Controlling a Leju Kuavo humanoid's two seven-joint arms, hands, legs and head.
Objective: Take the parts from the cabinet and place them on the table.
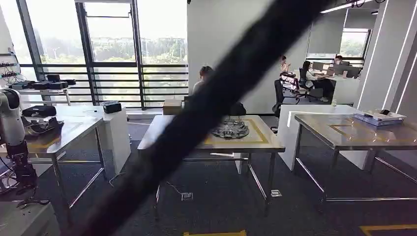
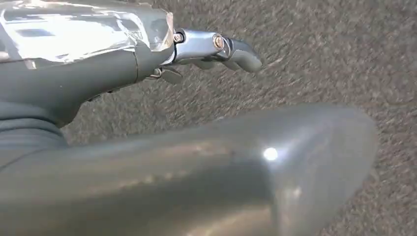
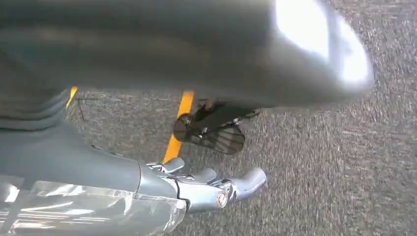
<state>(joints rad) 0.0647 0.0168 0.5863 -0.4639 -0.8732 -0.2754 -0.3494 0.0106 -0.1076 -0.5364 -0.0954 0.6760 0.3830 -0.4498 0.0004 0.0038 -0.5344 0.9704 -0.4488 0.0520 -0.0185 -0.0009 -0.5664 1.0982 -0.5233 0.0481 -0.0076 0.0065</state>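
Observation:
In the head view, a pile of grey metal parts (image 1: pixel 230 129) lies on the yellow-bordered mat of the middle table (image 1: pixel 265 143), some way ahead. My left hand (image 2: pixel 216 49) hangs over the carpet with its thumb and fingers apart and nothing between them. My right hand (image 3: pixel 211 189) also hangs over the carpet. A small dark part (image 3: pixel 211 130) with a round end and a mesh face shows between its thumb and its fingers, apart from the fingers I can see. I cannot tell whether the hand holds it.
A thick dark cable (image 1: pixel 196 123) crosses the head view diagonally, out of focus. A left table (image 1: pixel 74 129) carries dark objects, and a right table (image 1: pixel 354 133) carries a flat box (image 1: pixel 378 117). People sit at desks at the back. A yellow floor line (image 3: pixel 178 125) runs under my right hand.

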